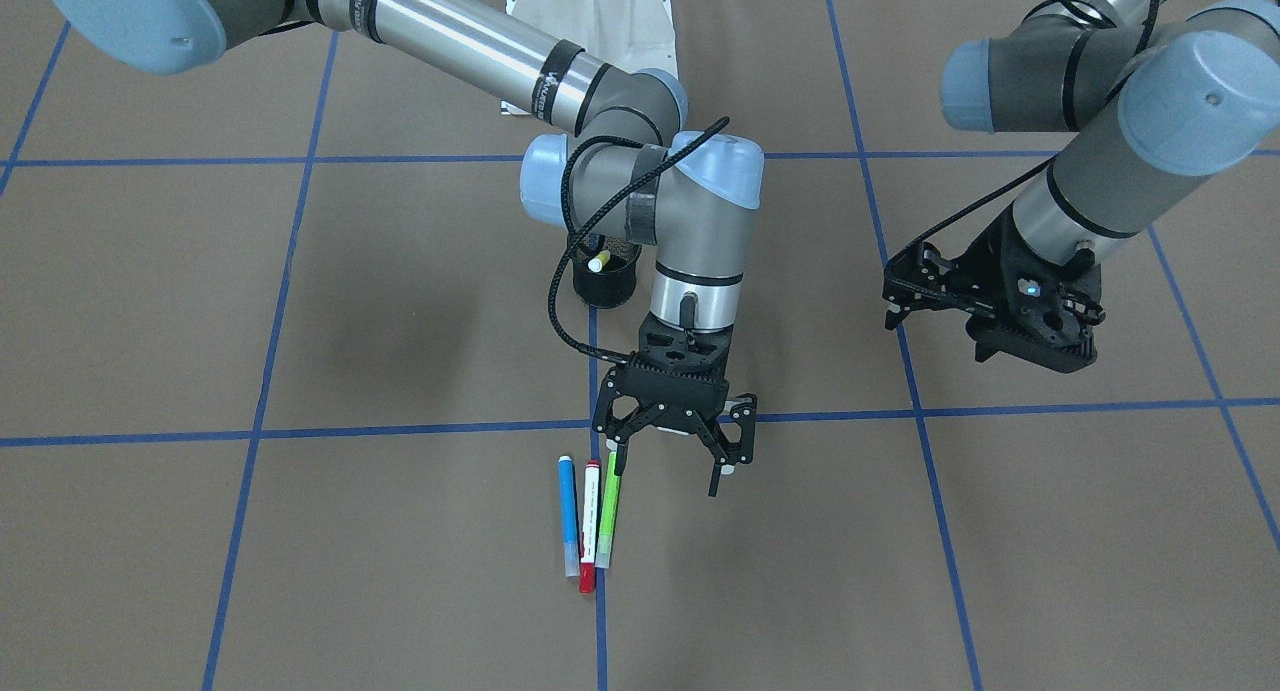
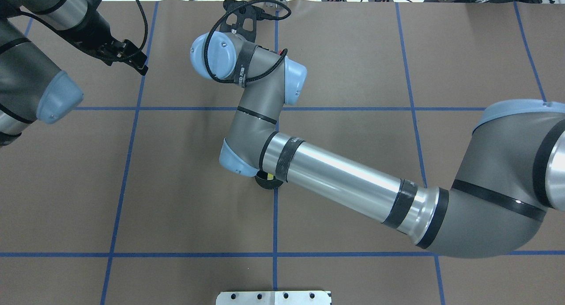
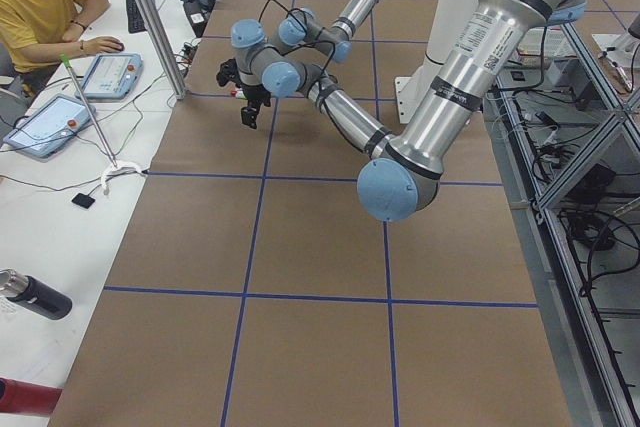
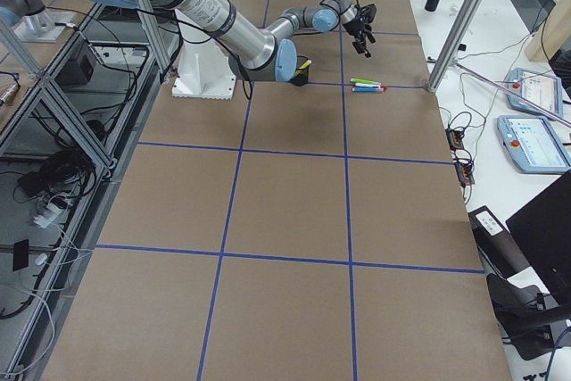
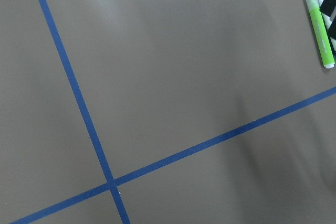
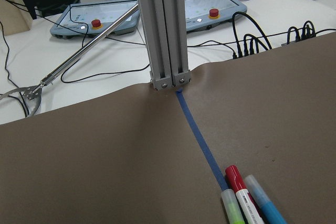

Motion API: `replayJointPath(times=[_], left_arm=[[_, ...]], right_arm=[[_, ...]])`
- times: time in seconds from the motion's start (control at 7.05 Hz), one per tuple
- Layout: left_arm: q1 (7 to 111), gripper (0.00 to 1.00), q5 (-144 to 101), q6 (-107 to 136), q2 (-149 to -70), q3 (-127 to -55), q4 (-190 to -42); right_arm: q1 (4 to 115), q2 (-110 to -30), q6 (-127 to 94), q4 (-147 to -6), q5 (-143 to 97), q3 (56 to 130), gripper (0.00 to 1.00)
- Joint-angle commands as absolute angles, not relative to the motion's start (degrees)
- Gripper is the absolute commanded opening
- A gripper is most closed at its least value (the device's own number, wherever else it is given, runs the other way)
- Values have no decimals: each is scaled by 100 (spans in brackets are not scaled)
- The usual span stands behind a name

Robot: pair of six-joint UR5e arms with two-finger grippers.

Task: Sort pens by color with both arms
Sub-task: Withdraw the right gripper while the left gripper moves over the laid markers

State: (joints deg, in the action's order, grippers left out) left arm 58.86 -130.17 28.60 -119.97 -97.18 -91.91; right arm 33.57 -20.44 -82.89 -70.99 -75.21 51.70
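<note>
Three pens lie side by side on the brown table cover: blue point(image 1: 568, 516), white with red cap point(image 1: 589, 526) and light green point(image 1: 608, 516). They also show in the right wrist view, green point(image 6: 231, 208), red point(image 6: 240, 190), blue point(image 6: 265, 207). The yellow pen point(image 1: 598, 262) stands in a black mesh cup point(image 1: 605, 283). My right gripper point(image 1: 668, 466) is open and empty, tilted just beside the pens' robot-side ends, one fingertip point(image 1: 617, 461) well above the green pen's end. My left gripper point(image 1: 895, 293) hangs apart to the side, open and empty.
Blue tape lines divide the table cover into squares. The white base pedestal point(image 1: 600, 21) stands behind the cup. An aluminium post point(image 6: 165, 30) rises at the table's far edge, with control pendants point(image 6: 94, 17) and cables behind it. An operator point(image 3: 40, 7) sits beside the table.
</note>
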Motion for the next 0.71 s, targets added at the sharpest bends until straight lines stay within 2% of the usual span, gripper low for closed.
replayJointPath(times=[0.0, 0.57], left_arm=[[5845, 99, -13025, 3599, -12172, -9721, -9158], [5267, 99, -12982, 5463, -12760, -9695, -8984]], right_arm=[[3943, -2580, -7632, -7066, -9203, 5858, 99], [5173, -3373, -6157, -7748, -12508, 6633, 99]])
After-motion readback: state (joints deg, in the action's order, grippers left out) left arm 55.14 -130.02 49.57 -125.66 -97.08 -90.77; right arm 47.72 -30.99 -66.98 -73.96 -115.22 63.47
